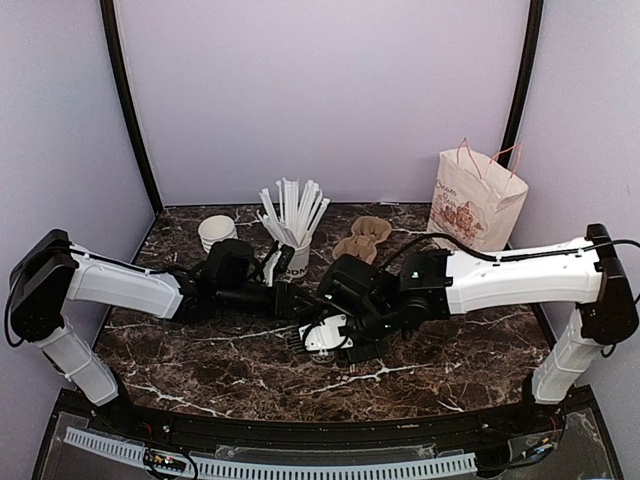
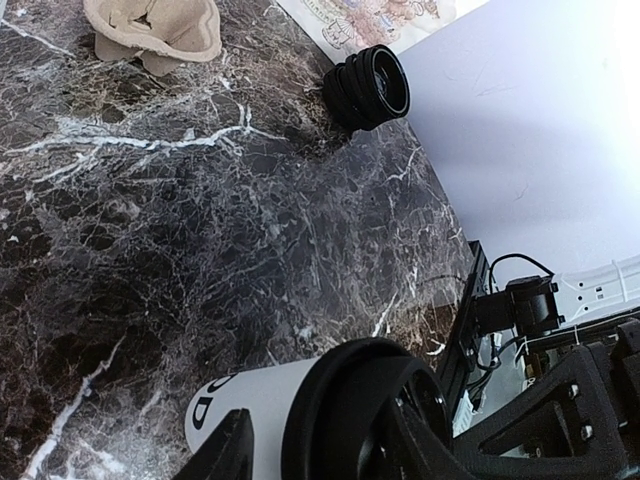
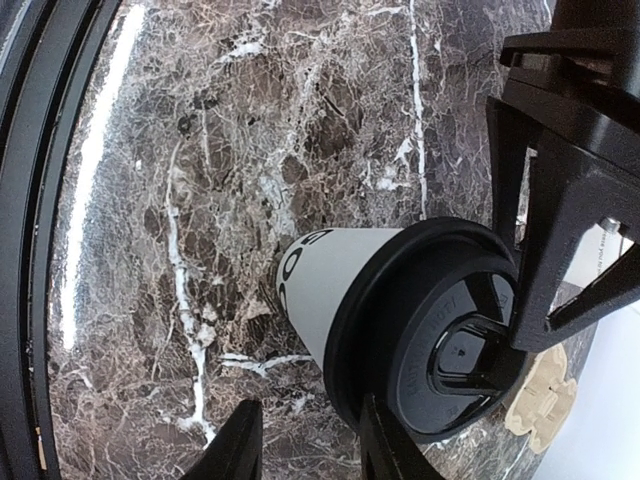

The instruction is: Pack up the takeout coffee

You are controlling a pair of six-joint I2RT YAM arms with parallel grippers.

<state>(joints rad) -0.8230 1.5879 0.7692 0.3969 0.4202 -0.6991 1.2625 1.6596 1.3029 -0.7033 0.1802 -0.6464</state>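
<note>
We see a dark marble table [image 1: 200,370] with a printed paper bag [image 1: 475,205] standing at its far right, and we place everything else from that bag. The right arm [image 1: 520,275] runs in front of the bag toward mid-table, and the left arm [image 1: 120,285] reaches in from the side opposite the bag to meet it. Just left of the bag lies a brown cardboard cup carrier [image 1: 362,238]. Further left of the bag stands a white cup of straws [image 1: 296,250], then a short stack of lidless white cups [image 1: 217,232], farthest from the bag. A stack of black lids [image 2: 368,87] stands upright close to the bag's foot. The takeout coffee [image 3: 400,320], white with dark lettering and a black lid, sits well left of the bag and nearer to us, where the two arms meet. The left gripper [image 2: 320,460] has a finger on each side of the cup and, from the cropped wrist view, seems closed on it. The right gripper [image 3: 312,440] has its fingers parted with nothing between them, and the cup is just past their tips.
</note>
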